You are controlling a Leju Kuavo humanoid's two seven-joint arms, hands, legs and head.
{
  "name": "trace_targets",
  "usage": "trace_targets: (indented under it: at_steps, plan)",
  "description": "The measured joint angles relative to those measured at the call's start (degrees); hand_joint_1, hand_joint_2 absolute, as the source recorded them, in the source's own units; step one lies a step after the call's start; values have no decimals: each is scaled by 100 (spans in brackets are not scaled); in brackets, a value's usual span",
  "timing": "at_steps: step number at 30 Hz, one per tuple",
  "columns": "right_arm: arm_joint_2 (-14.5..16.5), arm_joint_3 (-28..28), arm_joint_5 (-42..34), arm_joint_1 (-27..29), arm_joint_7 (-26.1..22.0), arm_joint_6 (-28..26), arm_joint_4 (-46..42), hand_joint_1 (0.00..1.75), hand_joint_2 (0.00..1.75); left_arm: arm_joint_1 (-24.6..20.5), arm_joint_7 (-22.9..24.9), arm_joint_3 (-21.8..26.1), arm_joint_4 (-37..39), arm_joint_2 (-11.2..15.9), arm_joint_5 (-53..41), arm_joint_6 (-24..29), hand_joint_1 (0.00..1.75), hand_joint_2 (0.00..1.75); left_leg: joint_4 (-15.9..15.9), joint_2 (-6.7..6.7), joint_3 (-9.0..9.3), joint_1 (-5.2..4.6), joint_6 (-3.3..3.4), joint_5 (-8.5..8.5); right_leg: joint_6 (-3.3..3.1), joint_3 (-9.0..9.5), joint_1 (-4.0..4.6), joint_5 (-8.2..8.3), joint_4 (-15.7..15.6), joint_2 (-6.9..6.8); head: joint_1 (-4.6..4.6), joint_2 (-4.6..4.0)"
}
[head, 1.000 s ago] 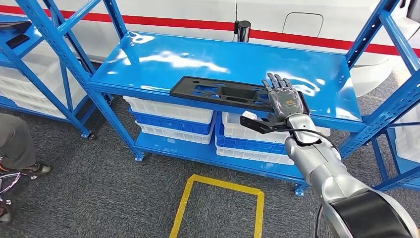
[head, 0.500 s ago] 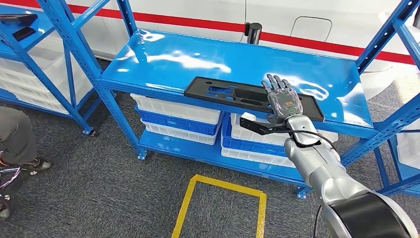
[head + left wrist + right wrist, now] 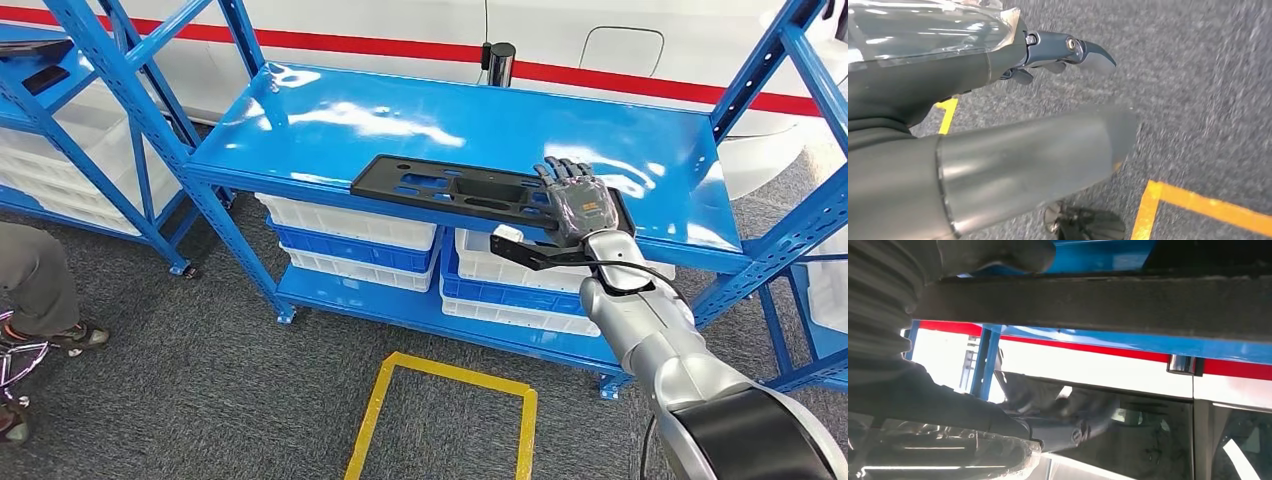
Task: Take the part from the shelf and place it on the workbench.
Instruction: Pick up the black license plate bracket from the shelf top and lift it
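The long black part [image 3: 480, 190] is seen lying flat on the blue shelf [image 3: 330, 120] near its front edge, its right end covered by the right hand [image 3: 580, 205], whose fingers are laid over it, an actual grip being impossible to tell.

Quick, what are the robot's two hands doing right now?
Left hand: hangs over the grey carpet, holding nothing; it is open.
Right hand: rests on the flat black plastic part; a grip cannot be told.
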Motion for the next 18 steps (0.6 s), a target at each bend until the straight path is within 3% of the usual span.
trace_targets:
  at_steps: [2,6,16,17,18]
  plan:
    - [-13,-17,19,0,-13,-2,0,175,175,-1,-150,13,0,-21,-34,238,0,0,-3,3,-1,5,-37,2,-2,-1,7,-1,1,0,0,0]
    - [-40,-41,54,0,-55,-5,0,175,175,-1,-282,20,0,-52,-123,394,0,175,-6,10,-4,13,-138,-4,-5,-2,11,-3,3,0,2,0]
    - [-50,-128,89,-85,-118,3,0,169,175,-3,-290,44,0,-76,-102,469,0,175,5,12,-4,-41,-141,-6,-5,0,-25,-3,2,-2,3,0]
    - [-50,-132,92,-92,-128,3,0,171,175,-3,-293,50,0,-75,-93,477,0,131,8,12,-5,-41,-140,-6,-4,0,-26,-3,2,-2,3,0]
    - [-50,-133,95,-99,-137,2,0,173,175,-3,-294,54,0,-75,-96,493,0,131,12,12,-6,-42,-140,-7,-4,1,-26,-3,2,-2,3,0]
